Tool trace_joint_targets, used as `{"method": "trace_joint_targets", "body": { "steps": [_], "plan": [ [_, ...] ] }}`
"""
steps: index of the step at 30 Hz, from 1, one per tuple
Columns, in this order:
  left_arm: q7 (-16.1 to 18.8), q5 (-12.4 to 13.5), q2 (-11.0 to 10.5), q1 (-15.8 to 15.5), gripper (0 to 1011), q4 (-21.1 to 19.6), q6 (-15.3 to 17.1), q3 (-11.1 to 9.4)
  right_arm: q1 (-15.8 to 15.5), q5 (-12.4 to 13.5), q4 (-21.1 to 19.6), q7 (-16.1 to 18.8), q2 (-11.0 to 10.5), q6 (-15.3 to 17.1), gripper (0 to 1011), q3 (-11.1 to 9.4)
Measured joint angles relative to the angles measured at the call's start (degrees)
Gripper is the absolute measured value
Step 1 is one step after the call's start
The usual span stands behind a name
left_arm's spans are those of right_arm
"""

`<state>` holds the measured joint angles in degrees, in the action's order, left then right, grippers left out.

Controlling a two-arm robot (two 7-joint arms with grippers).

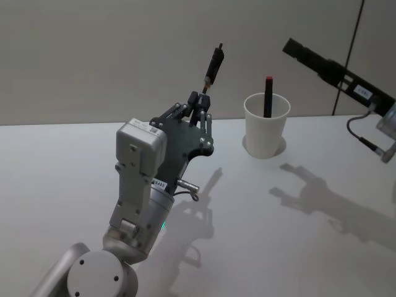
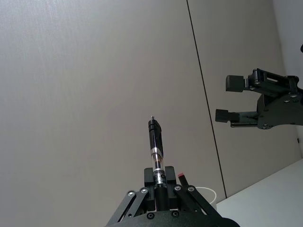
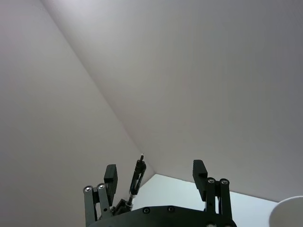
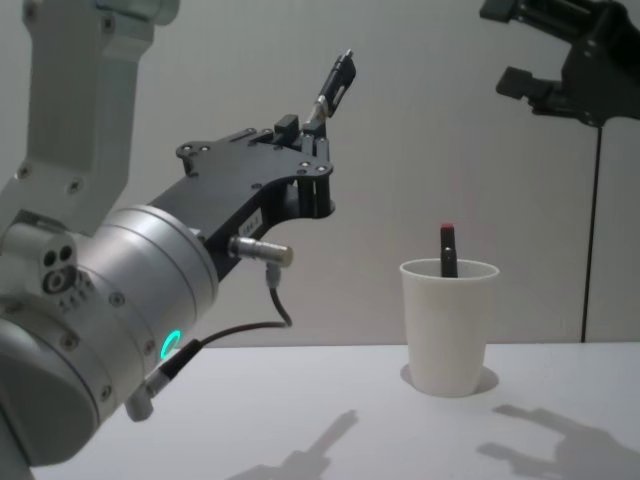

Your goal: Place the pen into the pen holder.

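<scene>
We hold the pen (image 1: pixel 213 65) pinched upright in our left end effector (image 1: pixel 200 98), high above the surface (image 1: pixel 247 216) and left of the pen holder (image 1: pixel 266 133), where a red-tipped pen (image 1: pixel 268 96) stands. Our right end effector (image 2: pixel 228 99) hangs spread and empty. This is the handover step, we judge: next, bring the right end effector over to take the pen.

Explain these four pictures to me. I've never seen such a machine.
This is a robot with two arms, each ending in a hand. One picture looks down from its head, one across from its chest, and two from cameras on its wrists. The left hand is raised over the table, shut on a black pen that points upward. The right hand hangs open, high on the right, holding nothing. On the table stands the pen holder, a white paper cup, with a red-tipped pen inside.
</scene>
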<state>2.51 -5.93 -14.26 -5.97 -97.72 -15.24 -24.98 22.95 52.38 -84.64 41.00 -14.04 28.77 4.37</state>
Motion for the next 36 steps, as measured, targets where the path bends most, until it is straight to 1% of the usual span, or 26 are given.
{"method": "trace_joint_targets", "body": {
  "steps": [1, 4, 7, 16, 19, 25, 32, 36],
  "plan": [
    [0.0, 0.0, 0.0, 0.0, 140, 0.0, 0.0, 0.0, 0.0, 0.6, 0.1, 0.1, 0.0, 0.2, 1002, 0.1],
    [0.0, 0.0, 0.0, 0.0, 140, 0.0, -0.1, 0.0, -0.1, 1.1, 0.2, 0.1, 0.0, 0.4, 1002, 0.4],
    [0.0, 0.0, 0.0, 0.0, 140, 0.0, -0.1, 0.0, -0.2, 1.2, 0.2, 0.1, 0.0, 0.5, 1002, 0.6],
    [0.0, 0.1, 0.0, 0.1, 140, -0.1, -0.2, 0.0, -1.2, -0.4, 0.5, -2.3, 0.3, 1.2, 1002, 2.2],
    [0.0, 0.1, 0.0, 0.1, 140, -0.1, -0.2, 0.0, -1.4, -1.1, 0.7, -3.4, 0.6, 1.7, 1002, 3.1],
    [0.0, 0.1, 0.0, 0.1, 140, -0.1, -0.2, 0.0, -1.4, -1.2, 1.1, -4.6, 1.4, 2.3, 1002, 4.3],
    [0.0, 0.1, 0.0, 0.1, 140, -0.1, -0.2, 0.0, -1.2, 0.3, 1.2, -5.6, 2.6, 3.3, 1002, 5.8],
    [0.0, 0.1, 0.0, 0.1, 139, 0.0, -0.2, 0.0, -0.9, 1.9, 1.0, -6.4, 3.4, 4.1, 1002, 6.7]
  ]
}}
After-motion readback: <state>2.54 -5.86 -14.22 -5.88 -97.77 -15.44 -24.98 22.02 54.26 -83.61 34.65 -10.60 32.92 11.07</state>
